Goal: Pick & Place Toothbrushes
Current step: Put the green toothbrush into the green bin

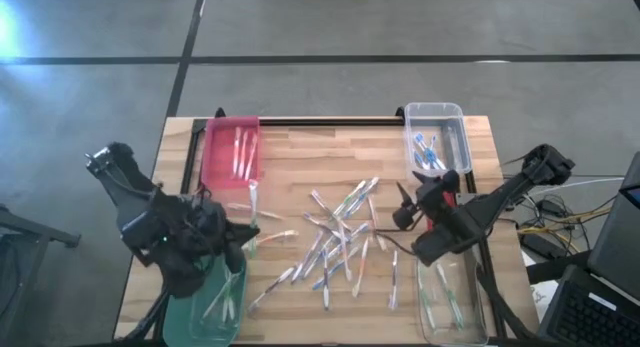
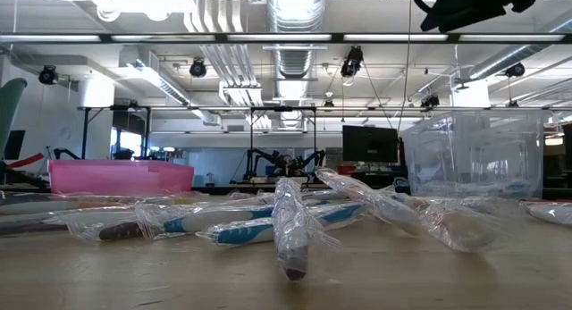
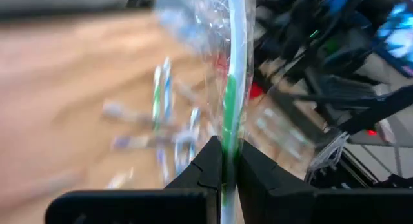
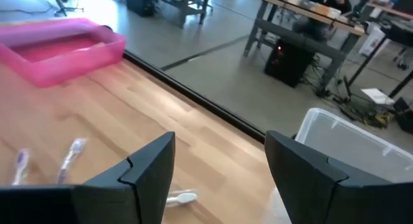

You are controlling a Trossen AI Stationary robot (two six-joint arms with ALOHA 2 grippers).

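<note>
Left gripper (image 3: pixel 222 161) jaws clamped on a green toothbrush (image 3: pixel 230 101), above the green bin (image 1: pixel 205 302), likely for colour sorting; right gripper (image 4: pixel 219 166) jaws wide, empty, beside the toothbrush pile (image 1: pixel 340 237) mid-surface.

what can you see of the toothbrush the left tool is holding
It is a thin, straight white plastic toothbrush with a green band, sealed in a crinkly clear wrapper. The left tool is shut on its lower part, one dark finger on each side, so it stands out lengthwise past the tips, off the wooden table. From above, this tool hangs near the green bin. The brush head is not clear.
</note>
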